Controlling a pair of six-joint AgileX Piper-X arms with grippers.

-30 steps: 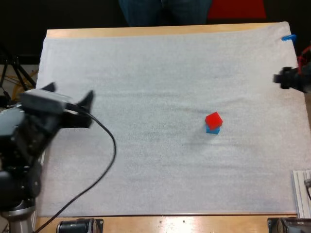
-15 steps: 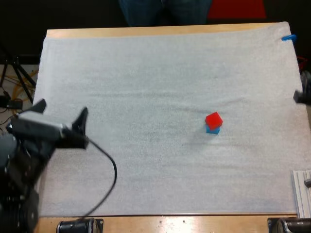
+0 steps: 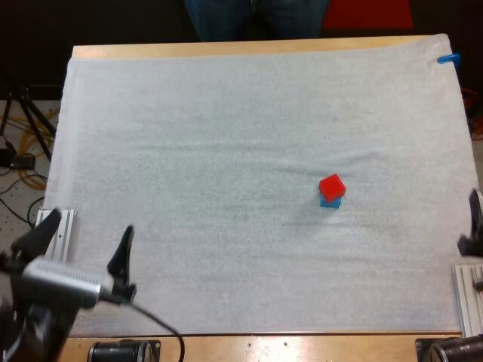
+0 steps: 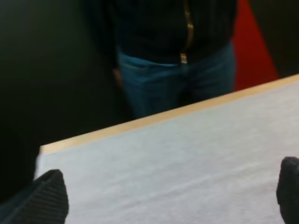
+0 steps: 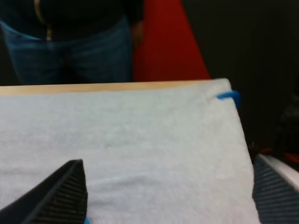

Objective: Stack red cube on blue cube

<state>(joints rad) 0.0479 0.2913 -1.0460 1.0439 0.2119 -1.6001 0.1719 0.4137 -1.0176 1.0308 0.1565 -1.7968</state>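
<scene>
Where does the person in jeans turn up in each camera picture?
High view: person beyond the table's far edge, near its middle.
Left wrist view: standing just behind that wooden edge.
Right wrist view: behind the same edge.
Shared landmark: the wooden far edge.

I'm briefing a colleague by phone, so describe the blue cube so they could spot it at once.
On the white mat, right of the middle, two cubes stand stacked. The blue cube is the lower one, mostly hidden under the red cube, only its edges showing.
</scene>
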